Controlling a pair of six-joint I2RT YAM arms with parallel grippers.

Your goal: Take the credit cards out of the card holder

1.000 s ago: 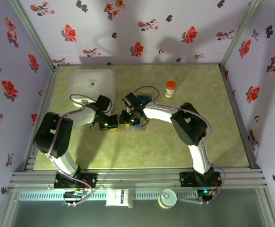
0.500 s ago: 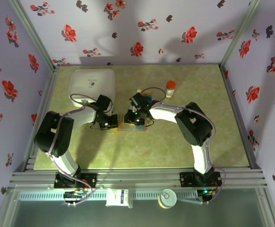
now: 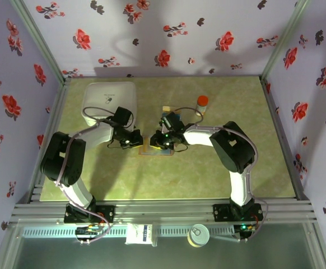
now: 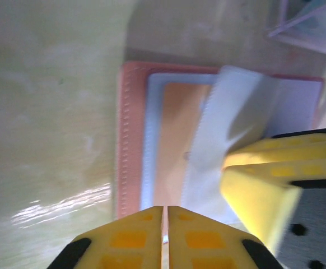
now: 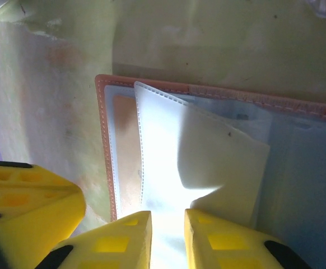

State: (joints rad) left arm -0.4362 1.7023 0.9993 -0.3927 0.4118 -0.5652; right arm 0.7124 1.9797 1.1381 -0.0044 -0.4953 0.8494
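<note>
Starting at the far left with the white square container [image 3: 110, 101], parked toward the back of the green table [image 3: 236, 168]. Moving right to the left gripper [image 4: 164, 210]: closed up, yellow fingers [image 4: 132, 238] all but pressed together with just a hairline slit, poised over the near edge of the card holder [image 4: 130, 140]; touching it or not, cannot tell. And there it is, dead centre between the two arms, lying open and flat on the table, with a tan stitched border outside and blue-grey pockets inside. Showing through one pocket, an orange-tan panel [image 4: 174, 145]: card or lining, cannot tell. Next, a pale inner flap [image 5: 208, 151] with a stitched edge, raised off the rest and running down into the right gripper [image 5: 167, 216], between those two still-open fingers. Close quarters here, with both grippers nearly nose to nose over the card holder. Just behind, the corner of a clear tray [image 4: 306, 25]. Further right and back, well apart from the action, an orange-capped little bottle [image 3: 202, 103], standing upright.
</note>
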